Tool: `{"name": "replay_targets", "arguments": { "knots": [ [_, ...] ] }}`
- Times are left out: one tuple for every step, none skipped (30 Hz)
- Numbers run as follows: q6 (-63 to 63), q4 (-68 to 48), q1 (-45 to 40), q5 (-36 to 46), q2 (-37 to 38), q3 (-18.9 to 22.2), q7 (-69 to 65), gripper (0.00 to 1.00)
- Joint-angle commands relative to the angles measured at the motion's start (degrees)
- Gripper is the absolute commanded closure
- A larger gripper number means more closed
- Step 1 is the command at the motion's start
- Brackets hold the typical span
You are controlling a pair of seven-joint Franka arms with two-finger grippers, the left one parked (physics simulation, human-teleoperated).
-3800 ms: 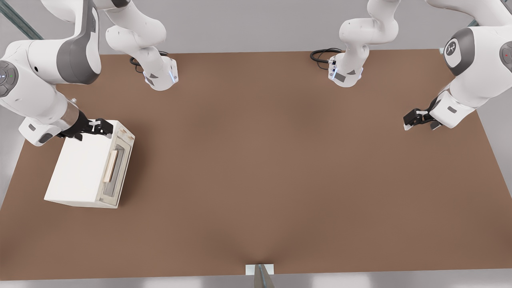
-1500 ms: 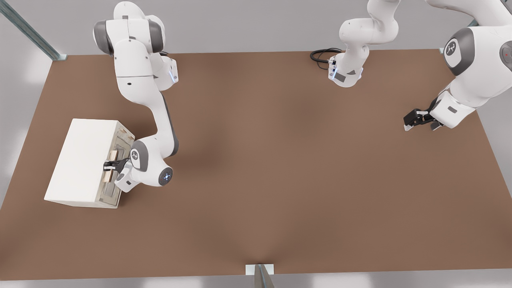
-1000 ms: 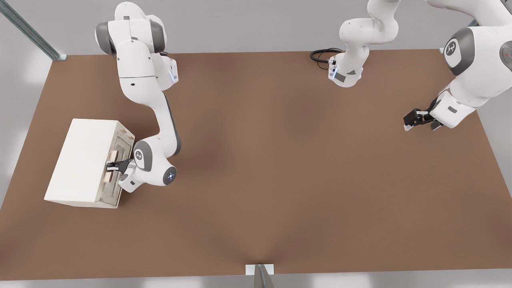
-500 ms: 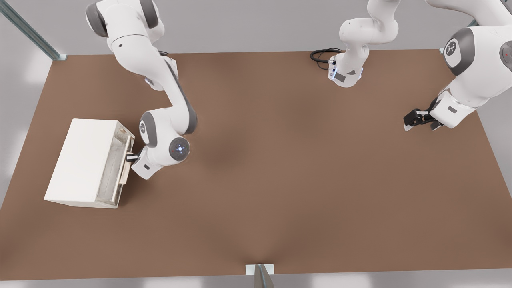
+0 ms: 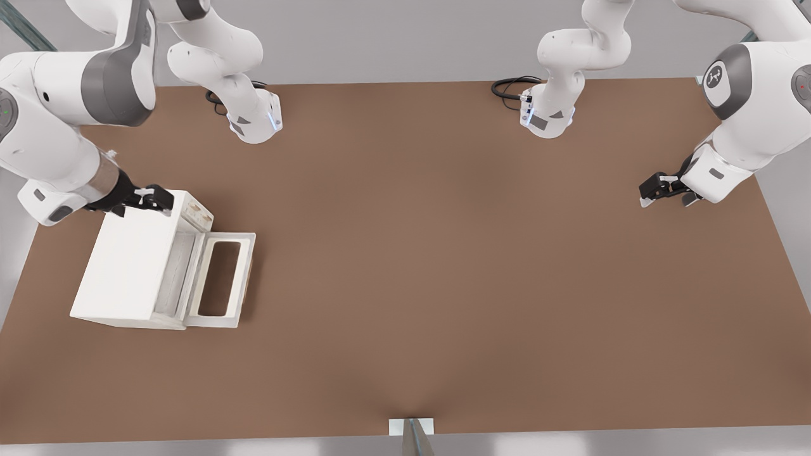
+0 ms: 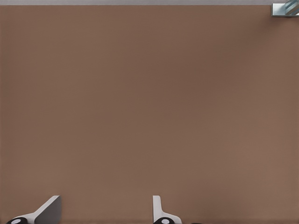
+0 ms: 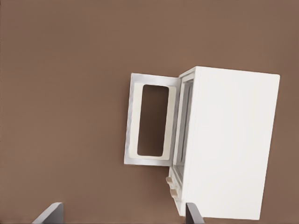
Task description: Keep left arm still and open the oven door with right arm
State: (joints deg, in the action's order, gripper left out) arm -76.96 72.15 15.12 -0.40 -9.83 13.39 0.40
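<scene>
No readable writing anywhere on the oven (image 5: 130, 259), just plain cream panels. My tool (image 5: 154, 200) hangs above the oven's top back corner by the knob panel (image 5: 196, 217), fingers spread apart, holding nothing. The oven door (image 5: 223, 278) lies flat open on the brown table (image 5: 443, 253), at the front view's left.
</scene>
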Motion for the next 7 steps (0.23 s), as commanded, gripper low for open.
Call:
{"name": "replay_targets", "arguments": {
  "knots": [
    [0.4, -0.2, -0.3, 1.1, 0.1, 0.1, -12.4, 0.0],
    [0.5, -0.2, -1.1, 1.2, 0.1, 0.1, -12.4, 0.0],
    [0.3, -0.2, -1.3, 1.2, 0.1, 0.1, -12.3, 0.0],
    [0.1, -0.2, -1.3, 1.2, 0.1, 0.1, -12.3, 0.0],
    [0.1, -0.2, -1.4, 1.2, 0.1, 0.1, -12.3, 0.0],
    [0.2, -0.8, -1.4, 1.3, 0.1, 0.1, -12.3, 0.0],
    [0.2, -0.9, -1.4, 1.3, 0.1, 0.1, -12.3, 0.0]
  ]
}}
